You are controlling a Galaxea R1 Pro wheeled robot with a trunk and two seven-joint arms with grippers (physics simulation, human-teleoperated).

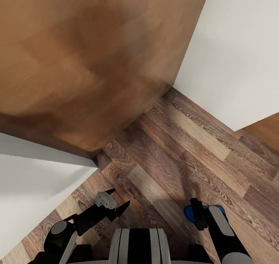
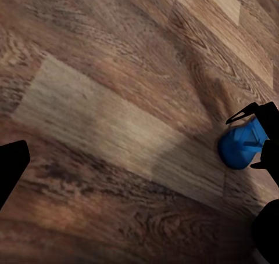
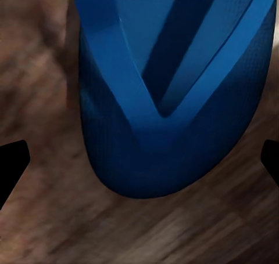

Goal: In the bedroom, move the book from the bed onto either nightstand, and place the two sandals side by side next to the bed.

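One blue sandal [image 1: 190, 213] sits at the lower right of your head view, beneath your open right gripper [image 1: 199, 213]; the right wrist view shows its rounded toe [image 3: 145, 159] between the finger tips. Your left gripper [image 1: 112, 202], at lower centre-left, hangs with fingers apart over the wood-plank floor [image 1: 186, 148], holding nothing. White walls [image 1: 240, 51] and a brown wooden panel [image 1: 85, 59] fill the upper frame.

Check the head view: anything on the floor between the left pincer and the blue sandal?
Nothing: bare wood-plank floor between the left pincer and the sandal at the right pincer, as the head view shows.
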